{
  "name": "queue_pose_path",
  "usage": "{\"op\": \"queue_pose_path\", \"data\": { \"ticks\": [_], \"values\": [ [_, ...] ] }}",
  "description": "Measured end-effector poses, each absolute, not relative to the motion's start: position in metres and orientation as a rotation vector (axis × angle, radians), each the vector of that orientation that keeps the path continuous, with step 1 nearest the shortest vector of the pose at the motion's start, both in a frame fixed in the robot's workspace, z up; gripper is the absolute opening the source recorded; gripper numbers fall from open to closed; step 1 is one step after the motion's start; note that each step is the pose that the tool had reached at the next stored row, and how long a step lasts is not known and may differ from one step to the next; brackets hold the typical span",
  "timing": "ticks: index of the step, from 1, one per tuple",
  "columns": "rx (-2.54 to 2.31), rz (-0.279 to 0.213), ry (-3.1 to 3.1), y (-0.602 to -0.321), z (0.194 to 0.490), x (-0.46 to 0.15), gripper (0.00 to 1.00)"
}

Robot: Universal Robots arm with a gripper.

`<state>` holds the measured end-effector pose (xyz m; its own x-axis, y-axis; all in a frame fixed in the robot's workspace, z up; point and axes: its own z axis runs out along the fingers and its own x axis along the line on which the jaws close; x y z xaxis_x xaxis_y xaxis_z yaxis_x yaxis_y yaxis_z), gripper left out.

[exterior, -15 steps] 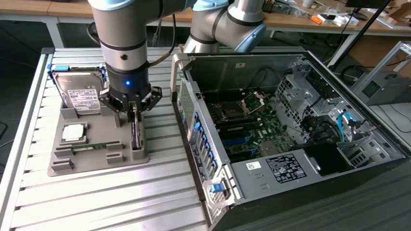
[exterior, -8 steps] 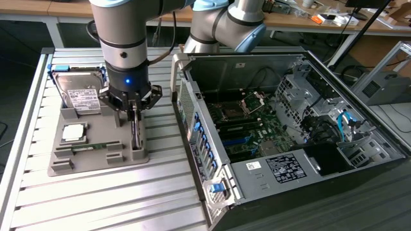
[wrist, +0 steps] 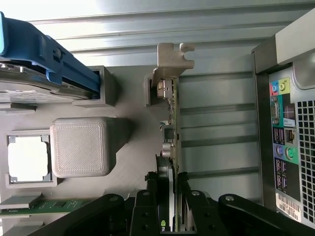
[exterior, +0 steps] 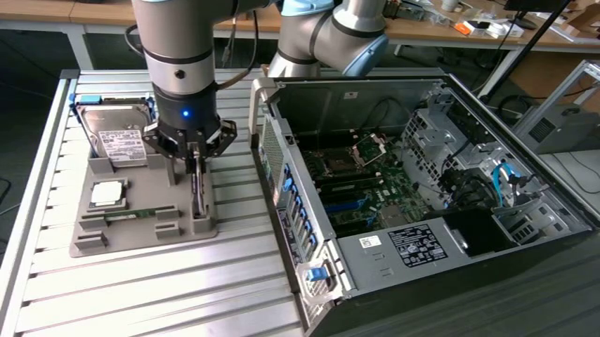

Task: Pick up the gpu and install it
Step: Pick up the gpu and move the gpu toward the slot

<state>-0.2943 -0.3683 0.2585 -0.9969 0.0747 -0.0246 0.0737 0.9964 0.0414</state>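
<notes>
Gpu [exterior: 197, 196] stands edge-on at the tray [exterior: 140, 235] edge beside the case [exterior: 286, 189], gripper [exterior: 194, 168] half-closed, pinching its top edge.

- We saw a grey holder tray [exterior: 140, 239] on the silver ribbed table [exterior: 140, 295].
- We noted the silver hard drive [exterior: 117, 137], white-labelled, blue-bracketed.
- We found the memory stick [exterior: 140, 213] green, the gpu [wrist: 172, 120] tan.
</notes>
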Motion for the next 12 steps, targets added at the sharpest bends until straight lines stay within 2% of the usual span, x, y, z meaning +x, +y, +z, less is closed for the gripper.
{"op": "queue_pose_path", "data": {
  "ticks": [12],
  "values": [
    [0.116,0.063,3.113,-0.3683,0.2684,-0.2943,0.27]
  ]
}}
